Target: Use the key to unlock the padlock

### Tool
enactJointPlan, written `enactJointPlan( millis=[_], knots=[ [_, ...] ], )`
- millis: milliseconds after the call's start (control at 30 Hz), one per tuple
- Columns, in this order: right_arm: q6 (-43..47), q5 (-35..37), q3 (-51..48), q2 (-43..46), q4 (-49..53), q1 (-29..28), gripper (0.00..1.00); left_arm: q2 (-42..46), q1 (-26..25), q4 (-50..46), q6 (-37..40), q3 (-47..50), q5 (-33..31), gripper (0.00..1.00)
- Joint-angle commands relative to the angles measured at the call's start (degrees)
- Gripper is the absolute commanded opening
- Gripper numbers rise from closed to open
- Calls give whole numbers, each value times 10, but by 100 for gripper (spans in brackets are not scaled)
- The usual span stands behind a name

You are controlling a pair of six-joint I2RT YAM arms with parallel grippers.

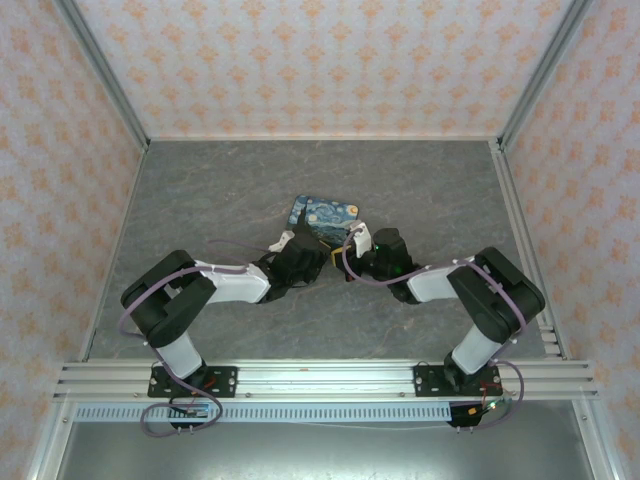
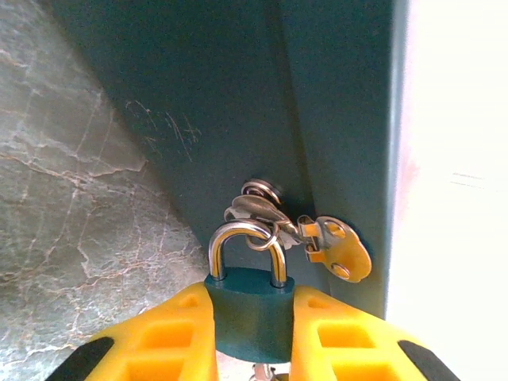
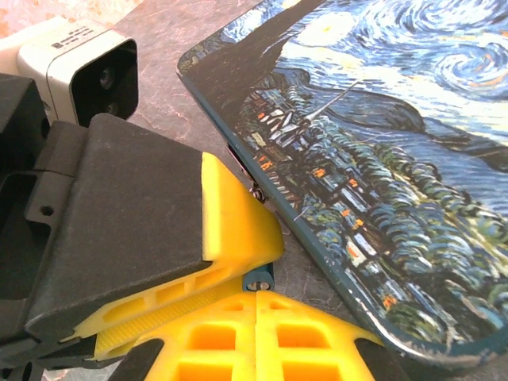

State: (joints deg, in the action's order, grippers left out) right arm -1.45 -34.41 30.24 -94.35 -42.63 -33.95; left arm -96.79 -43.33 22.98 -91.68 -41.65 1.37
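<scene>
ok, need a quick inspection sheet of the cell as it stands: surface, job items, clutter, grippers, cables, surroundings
Surface: grey marbled table, no spills seen.
Job's things: padlock hooked at the hasp of the starry-print box, shackle closed; key, silver metal, at the lock's base.
Clutter: small metal ring with loose metal pieces by the shackle; otherwise nothing seen.
Grippers: left gripper shut on the padlock body; right gripper shut, apparently pinching the key.
Cables: purple loops along both arms, no snag seen.
Surroundings: patterned walls; aluminium rail at the near edge.
</scene>
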Motion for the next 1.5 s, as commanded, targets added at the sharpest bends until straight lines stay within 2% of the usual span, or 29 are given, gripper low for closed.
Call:
enactJointPlan(
  millis=[0,100,233,600,700,767,1033,1233,1400,1467],
  knots=[
    [-33,-51,41,-9,-113,-11,0,12,-27,57,-6,-15,80,22],
    [-56,-56,45,-22,-130,-12,0,7,-28,61,-9,-20,84,22],
    [-33,-34,43,-23,-121,-10,0,8,-29,65,-11,-21,90,21],
    [-6,-28,21,42,-46,3,1,11,-27,47,-1,-14,74,21],
    [5,-27,-2,69,-18,7,20,9,-27,42,1,-12,70,21],
    [12,-21,-17,87,2,9,27,8,-25,42,2,-9,70,21],
    [24,31,-83,196,62,13,44,7,-19,35,10,-1,71,21],
    [34,77,-98,314,142,13,52,11,-16,17,23,-5,75,21],
    [23,124,-106,381,180,13,69,14,-15,8,30,-7,73,21],
    [-13,131,-97,388,203,12,72,14,-15,9,30,-8,74,21]
  ],
)
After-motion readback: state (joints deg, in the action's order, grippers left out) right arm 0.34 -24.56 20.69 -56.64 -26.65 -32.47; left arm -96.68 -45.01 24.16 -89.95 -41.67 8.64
